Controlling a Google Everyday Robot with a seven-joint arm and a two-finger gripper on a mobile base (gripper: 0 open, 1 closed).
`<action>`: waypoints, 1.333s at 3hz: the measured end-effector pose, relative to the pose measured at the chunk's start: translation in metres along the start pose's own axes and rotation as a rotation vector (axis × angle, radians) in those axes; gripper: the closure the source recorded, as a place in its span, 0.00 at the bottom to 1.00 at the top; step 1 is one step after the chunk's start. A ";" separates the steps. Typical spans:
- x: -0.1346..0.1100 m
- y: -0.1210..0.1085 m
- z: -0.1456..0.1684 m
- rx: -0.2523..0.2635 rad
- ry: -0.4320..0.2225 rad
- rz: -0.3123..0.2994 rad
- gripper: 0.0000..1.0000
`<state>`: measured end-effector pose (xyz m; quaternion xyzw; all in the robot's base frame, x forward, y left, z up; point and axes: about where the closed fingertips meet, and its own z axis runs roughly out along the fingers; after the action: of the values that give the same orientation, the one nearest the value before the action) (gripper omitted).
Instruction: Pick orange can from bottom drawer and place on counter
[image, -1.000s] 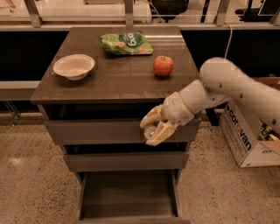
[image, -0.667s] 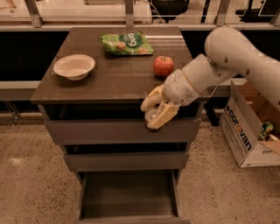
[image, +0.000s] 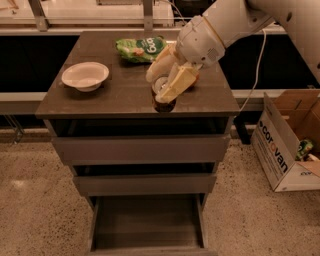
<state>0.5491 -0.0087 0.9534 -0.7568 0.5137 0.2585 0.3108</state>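
Observation:
The orange can (image: 163, 101) stands or hangs just at the front middle of the dark brown counter (image: 100, 100); I cannot tell whether it touches the top. My gripper (image: 163, 88) comes in from the upper right. Its pale fingers (image: 179, 83) are closed around the can's upper part, so its silver top is only partly visible. The bottom drawer (image: 147, 227) is pulled open below, and its floor shows nothing in it.
A white bowl (image: 85, 76) sits on the counter's left. A green snack bag (image: 141, 48) lies at the back middle. The two upper drawers (image: 140, 150) are nearly shut. A cardboard box (image: 282, 145) stands on the floor to the right.
My gripper has risen from in front of the top drawer, moved back over the counter's front, and carried the can with it. The apple is now hidden behind the arm.

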 end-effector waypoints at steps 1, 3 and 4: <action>0.000 0.000 0.001 -0.001 0.000 0.001 1.00; -0.005 -0.044 0.021 0.005 -0.053 0.055 1.00; -0.007 -0.074 0.035 0.018 -0.053 0.139 1.00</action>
<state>0.6136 0.0425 0.9500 -0.7095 0.5588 0.2946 0.3124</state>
